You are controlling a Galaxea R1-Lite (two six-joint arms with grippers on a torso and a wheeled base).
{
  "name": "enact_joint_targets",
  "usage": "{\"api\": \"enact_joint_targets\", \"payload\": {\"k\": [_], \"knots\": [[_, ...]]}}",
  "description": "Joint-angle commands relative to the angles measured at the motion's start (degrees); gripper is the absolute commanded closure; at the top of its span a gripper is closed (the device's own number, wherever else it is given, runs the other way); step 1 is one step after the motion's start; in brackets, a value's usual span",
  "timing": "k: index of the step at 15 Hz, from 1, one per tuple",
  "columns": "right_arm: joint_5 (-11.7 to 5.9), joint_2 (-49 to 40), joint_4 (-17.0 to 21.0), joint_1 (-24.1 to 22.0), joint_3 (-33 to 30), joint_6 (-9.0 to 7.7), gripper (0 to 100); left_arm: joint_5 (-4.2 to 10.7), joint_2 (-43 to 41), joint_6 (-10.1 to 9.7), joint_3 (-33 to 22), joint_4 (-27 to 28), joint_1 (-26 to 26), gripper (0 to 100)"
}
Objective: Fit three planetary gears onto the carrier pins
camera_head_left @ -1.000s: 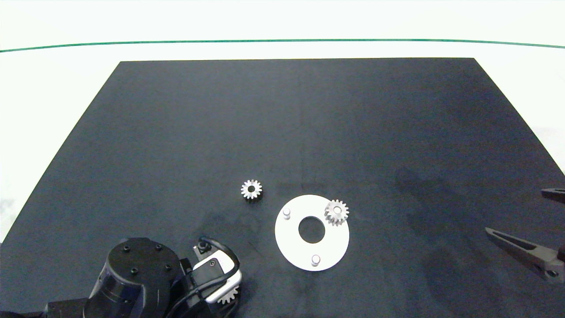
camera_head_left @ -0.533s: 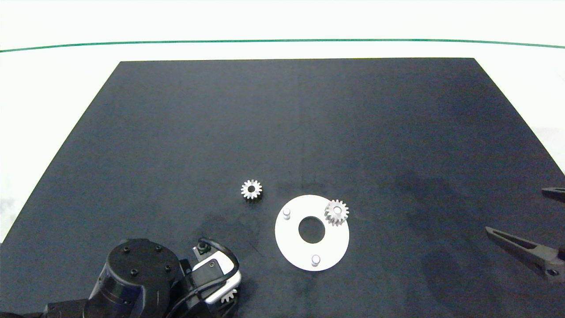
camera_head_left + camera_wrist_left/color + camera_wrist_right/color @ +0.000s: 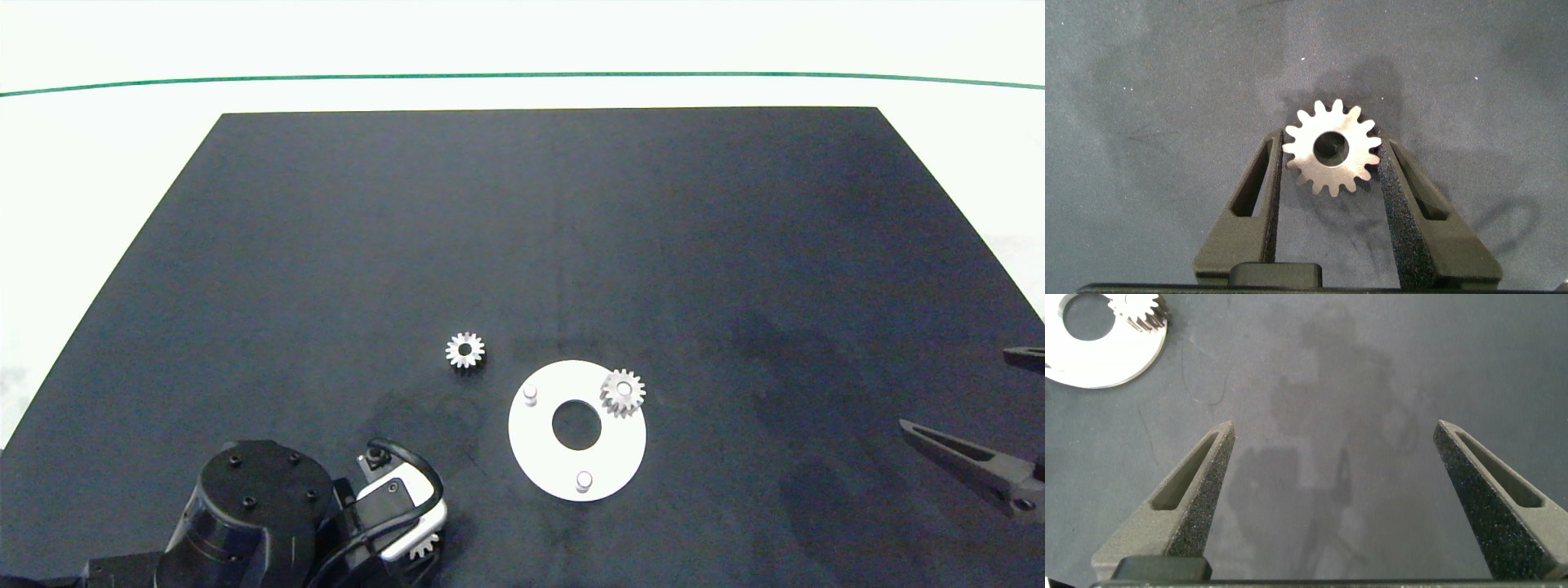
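Note:
The white disc lies on the black mat and carries the carrier pins. One planetary gear sits on the far right pin. The left pin and the near pin stand bare. A second gear lies flat on the mat, to the far left of the disc. My left gripper is shut on a third gear, its fingers pressing the teeth on both sides. In the head view this gear peeks out under the left wrist, near the front edge. My right gripper stands open over bare mat at the right.
The black mat covers most of the white table. A green line runs along the far side. The right wrist view shows the disc and its mounted gear off to one corner.
The left wrist has hardly shifted. The right arm has barely moved.

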Motion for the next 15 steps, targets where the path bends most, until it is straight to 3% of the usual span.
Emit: {"api": "enact_joint_targets", "payload": {"k": [1,6,8,10,12,15], "knots": [[-0.09,-0.63,0.04,0.02,-0.01,-0.11,0,0.25,-1.39,0.19,-0.40,-0.08,-2.14,84],[-0.18,-3.18,0.04,-0.85,-0.36,-0.37,0,0.87,-1.47,0.36,-6.73,1.15,-6.89,84],[-0.27,-3.88,0.04,-0.94,-0.71,-0.46,0,0.87,-1.03,0.54,-10.77,5.81,-8.56,84],[-0.18,-4.76,0.30,-1.73,-3.08,-0.72,0,2.01,-1.03,0.63,-16.66,13.81,-9.09,84],[-0.18,-4.85,2.41,-1.82,-6.25,-1.34,0,2.71,0.46,0.72,-21.41,17.06,-10.40,84],[-0.18,-5.99,6.63,-1.91,-10.91,-1.34,0,2.89,4.06,0.72,-25.01,17.06,-12.07,84]]}}
